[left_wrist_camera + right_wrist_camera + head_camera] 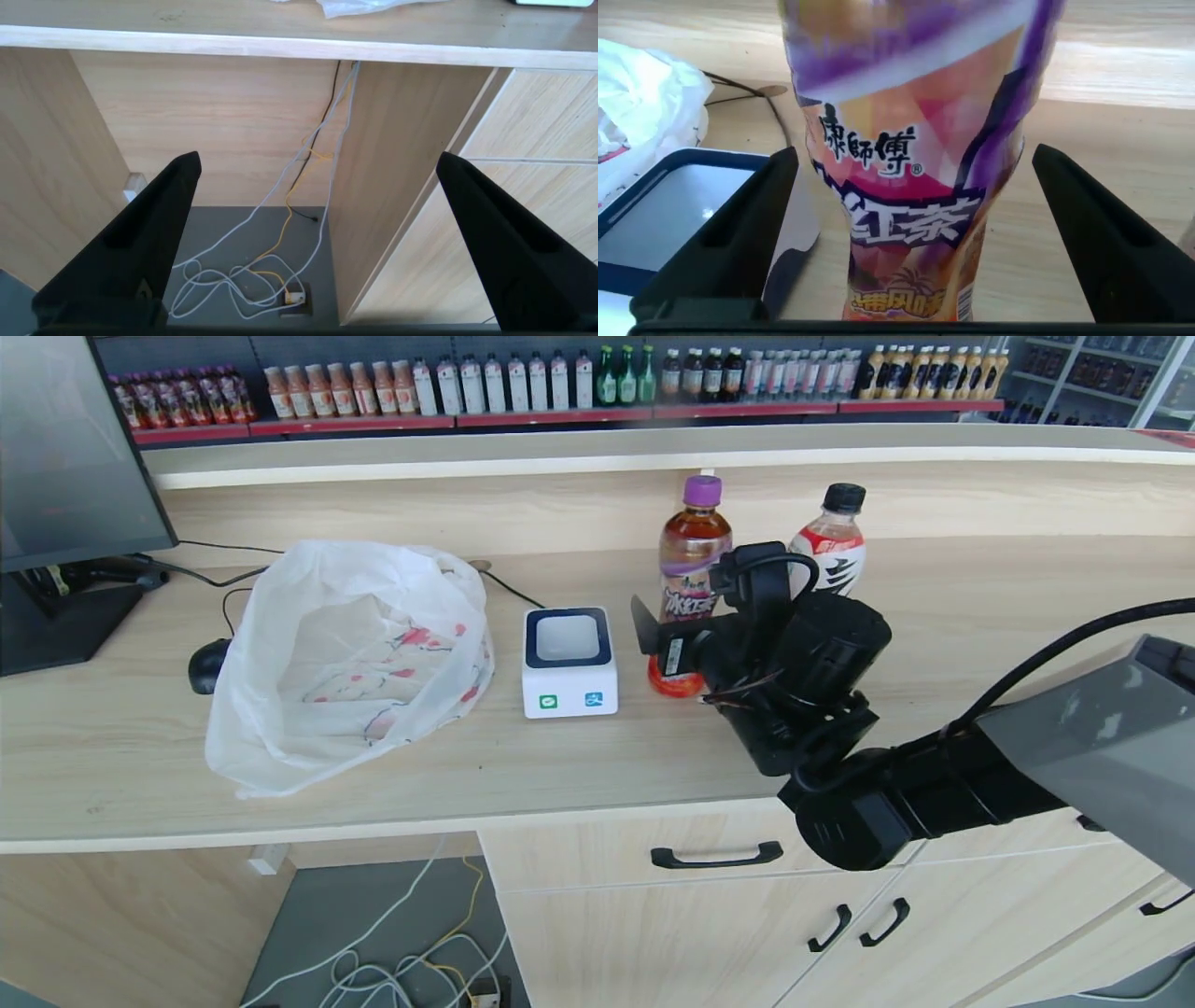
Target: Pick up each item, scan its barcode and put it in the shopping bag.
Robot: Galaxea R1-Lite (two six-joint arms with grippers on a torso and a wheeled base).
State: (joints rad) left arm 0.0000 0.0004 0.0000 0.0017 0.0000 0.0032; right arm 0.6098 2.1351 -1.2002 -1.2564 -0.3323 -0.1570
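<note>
Straddling the tea bottle (693, 537), the wide-open right gripper (913, 187) grips nothing yet; the black-capped bottle (834, 546) also waits unbagged

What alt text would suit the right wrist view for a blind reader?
A purple-labelled drink bottle stands upright on the wooden counter between the open fingers of the right gripper. A white scanner and the edge of the shopping bag lie to one side.
</note>
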